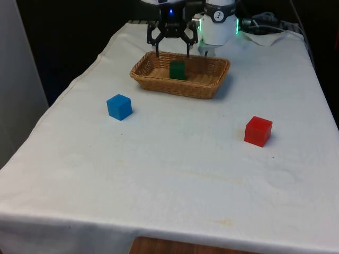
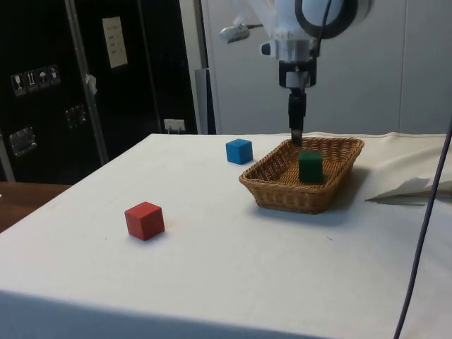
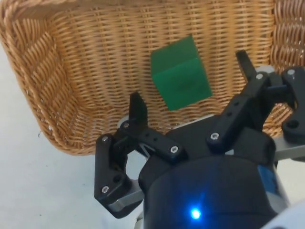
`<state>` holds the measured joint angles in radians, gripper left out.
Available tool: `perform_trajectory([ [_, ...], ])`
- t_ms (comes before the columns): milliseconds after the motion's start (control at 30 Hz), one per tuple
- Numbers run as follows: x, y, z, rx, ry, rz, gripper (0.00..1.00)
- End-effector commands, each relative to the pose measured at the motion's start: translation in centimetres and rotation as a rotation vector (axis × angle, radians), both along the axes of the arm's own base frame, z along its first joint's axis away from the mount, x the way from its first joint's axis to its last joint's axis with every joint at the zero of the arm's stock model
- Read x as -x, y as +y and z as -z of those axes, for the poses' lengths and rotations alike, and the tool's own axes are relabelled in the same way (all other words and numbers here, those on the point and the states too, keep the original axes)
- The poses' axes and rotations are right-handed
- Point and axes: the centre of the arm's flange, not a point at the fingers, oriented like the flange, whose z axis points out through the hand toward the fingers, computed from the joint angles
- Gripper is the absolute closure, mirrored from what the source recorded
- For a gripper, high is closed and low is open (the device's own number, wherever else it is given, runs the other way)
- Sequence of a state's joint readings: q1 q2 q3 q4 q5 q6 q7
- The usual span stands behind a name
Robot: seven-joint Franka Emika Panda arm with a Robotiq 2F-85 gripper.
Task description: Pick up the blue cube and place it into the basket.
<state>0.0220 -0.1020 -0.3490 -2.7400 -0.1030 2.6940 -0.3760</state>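
One red cube (image 1: 258, 130), one blue cube (image 1: 119, 107), one green cube, one basket (image 1: 180, 74)

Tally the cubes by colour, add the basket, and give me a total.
Blue cube: 1, on the cloth
Green cube: 1, inside the basket
Red cube: 1, on the cloth
Basket: 1
Total: 4 things, 3 of them cubes
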Motion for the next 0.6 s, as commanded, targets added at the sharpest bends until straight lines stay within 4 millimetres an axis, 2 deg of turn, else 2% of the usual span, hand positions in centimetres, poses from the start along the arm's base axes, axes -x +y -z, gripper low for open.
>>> perform_trajectory([
  [0, -0.2, 0.1, -0.3, -0.008, 0.005, 0.0, 0.0],
  [167, -1.6, -0.1, -1.3, -0.007, 0.011, -0.002, 0.0],
  [233, -1.5, -0.3, -1.4, 0.002, 0.008, -0.003, 0.0],
  [567, -3.9, -0.3, -2.2, 0.005, 0.022, -0.004, 0.0],
])
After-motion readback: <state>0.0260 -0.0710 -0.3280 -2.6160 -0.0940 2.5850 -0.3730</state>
